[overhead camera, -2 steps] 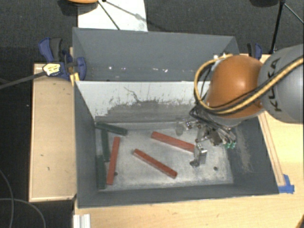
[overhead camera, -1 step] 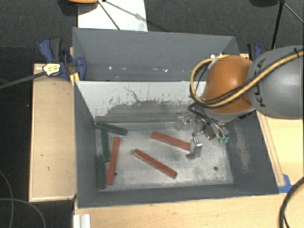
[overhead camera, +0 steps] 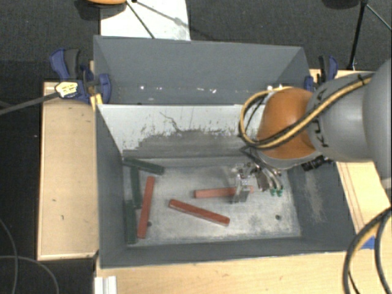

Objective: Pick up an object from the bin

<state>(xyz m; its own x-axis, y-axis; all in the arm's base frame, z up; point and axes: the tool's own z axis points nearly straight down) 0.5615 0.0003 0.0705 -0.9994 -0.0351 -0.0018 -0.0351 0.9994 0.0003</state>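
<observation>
Gripper (overhead camera: pixel 242 188) over one red stick (overhead camera: pixel 211 193) of three — green sticks (overhead camera: pixel 130 216) three

Gripper (overhead camera: pixel 245 186) at the right end of 1 red stick (overhead camera: pixel 211 193) in the grey bin (overhead camera: pixel 202 72), 5 other sticks (overhead camera: pixel 199 212) to its left.

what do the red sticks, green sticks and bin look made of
Red sticks: matte and flat-edged, likely painted wood or plastic. Green sticks: same dull look, can't tell which. Bin: grey sheet metal, its back wall scratched pale.
</observation>
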